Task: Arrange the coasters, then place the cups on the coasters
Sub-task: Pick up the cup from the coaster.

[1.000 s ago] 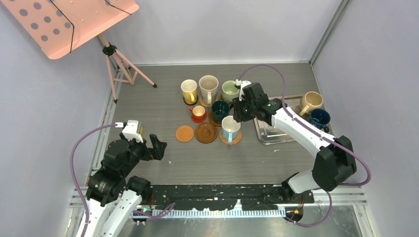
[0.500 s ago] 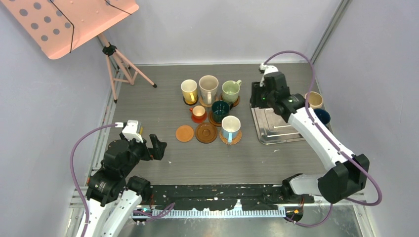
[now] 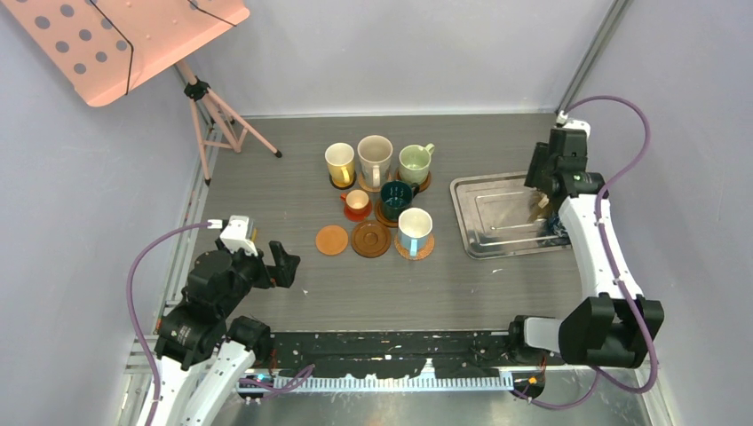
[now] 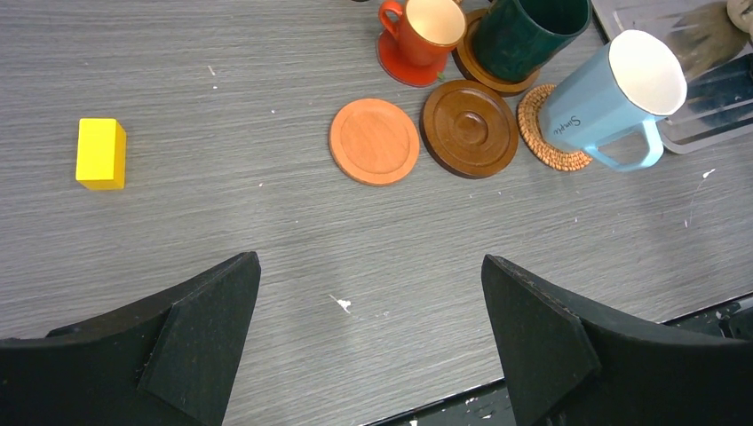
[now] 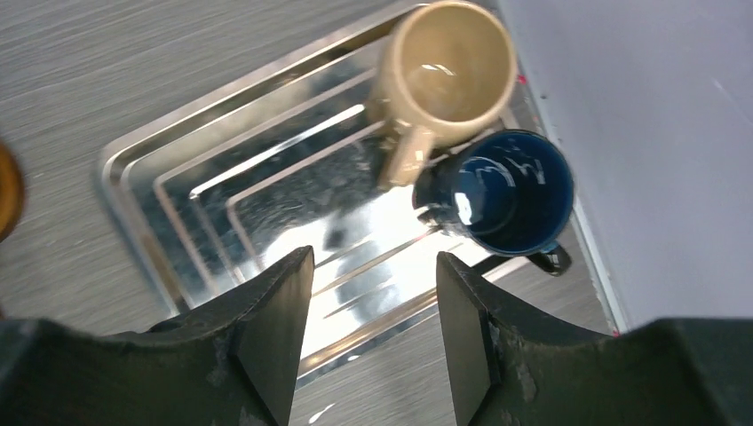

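Standing on a woven wicker coaster (image 4: pixel 543 142) near the middle of the bench, the pale blue mug (image 4: pixel 613 93) bears dark script that looks like "Simple"; the rest is too small to read. Just left of it lie a dark brown coaster (image 4: pixel 469 128) and an orange-tan coaster (image 4: pixel 374 140), both bare and touching each other. Behind them the small orange-red mug (image 4: pixel 424 31) sits on a red coaster (image 4: pixel 395 67) and the dark green mug (image 4: pixel 528 35) on a brown one, both empty. Toward the right edge, the metal tray (image 5: pixel 178 191) holds an empty beige mug (image 5: pixel 448 75) at its far right corner, with an empty navy mug (image 5: pixel 502 195) against it by the rim. The right fingers (image 5: pixel 275 328) hang spread over the tray, holding nothing. The left fingers (image 4: pixel 204 337) gape wide and empty above bare bench, a yellow block (image 4: pixel 100 153) to their left.
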Tool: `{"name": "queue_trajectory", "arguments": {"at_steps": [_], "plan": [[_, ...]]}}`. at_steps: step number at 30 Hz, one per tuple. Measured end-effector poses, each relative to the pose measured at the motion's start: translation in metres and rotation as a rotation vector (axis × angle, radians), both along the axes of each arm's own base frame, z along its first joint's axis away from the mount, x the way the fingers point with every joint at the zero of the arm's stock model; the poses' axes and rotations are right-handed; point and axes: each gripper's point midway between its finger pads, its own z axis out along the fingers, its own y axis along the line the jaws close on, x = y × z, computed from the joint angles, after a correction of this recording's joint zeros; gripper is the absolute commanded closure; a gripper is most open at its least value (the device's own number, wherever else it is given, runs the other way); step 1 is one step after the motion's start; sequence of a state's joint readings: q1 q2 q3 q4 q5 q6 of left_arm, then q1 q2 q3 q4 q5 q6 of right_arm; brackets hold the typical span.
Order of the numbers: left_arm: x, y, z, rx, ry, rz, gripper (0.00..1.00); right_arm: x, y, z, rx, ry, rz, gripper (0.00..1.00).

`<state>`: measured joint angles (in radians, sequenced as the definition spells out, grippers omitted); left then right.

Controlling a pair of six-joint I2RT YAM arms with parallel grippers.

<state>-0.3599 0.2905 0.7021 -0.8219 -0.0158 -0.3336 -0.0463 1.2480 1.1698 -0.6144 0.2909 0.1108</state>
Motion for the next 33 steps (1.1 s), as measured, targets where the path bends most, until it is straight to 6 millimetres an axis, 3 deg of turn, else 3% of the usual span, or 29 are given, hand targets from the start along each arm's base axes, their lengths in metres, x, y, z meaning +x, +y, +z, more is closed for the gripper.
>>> {"name": "queue_trajectory", "arguments": {"at_steps": [3,6,10,13,15,19,22,26,29,33], "plan": [[0.0,0.0,0.0,0.0,0.001,0.0,0.01,-0.002,-0.024,-0.009,-0.009,0.032,-0.063,0.4],[0.001,0.0,-0.001,0.002,0.006,0.0,0.01,-0.003,-0.036,-0.021,0.008,0.063,-0.099,0.41],[0.001,0.0,-0.002,0.004,0.01,0.0,0.01,0.006,-0.021,-0.032,0.116,0.048,-0.063,0.42],[0.001,-0.001,-0.002,0.004,0.011,0.0,0.01,0.012,0.01,-0.043,0.232,0.029,0.012,0.42],[0.001,-0.001,-0.002,0.005,0.013,0.0,0.01,0.012,0.04,-0.053,0.286,0.05,0.084,0.42],[0.001,-0.001,-0.003,0.005,0.014,0.0,0.01,0.001,0.126,-0.063,0.346,0.104,0.313,0.41],[0.001,-0.001,-0.003,0.005,0.017,-0.004,0.01,-0.021,0.18,-0.063,0.385,0.128,0.467,0.41],[0.001,-0.004,-0.005,0.001,0.025,-0.018,0.01,-0.042,0.209,-0.057,0.414,0.125,0.546,0.42],[0.0,-0.005,-0.005,0.0,0.029,-0.023,0.01,-0.048,0.222,-0.052,0.426,0.115,0.576,0.42],[0.0,-0.005,-0.006,-0.001,0.03,-0.025,0.01,-0.053,0.235,-0.06,0.424,0.145,0.601,0.44]]}}
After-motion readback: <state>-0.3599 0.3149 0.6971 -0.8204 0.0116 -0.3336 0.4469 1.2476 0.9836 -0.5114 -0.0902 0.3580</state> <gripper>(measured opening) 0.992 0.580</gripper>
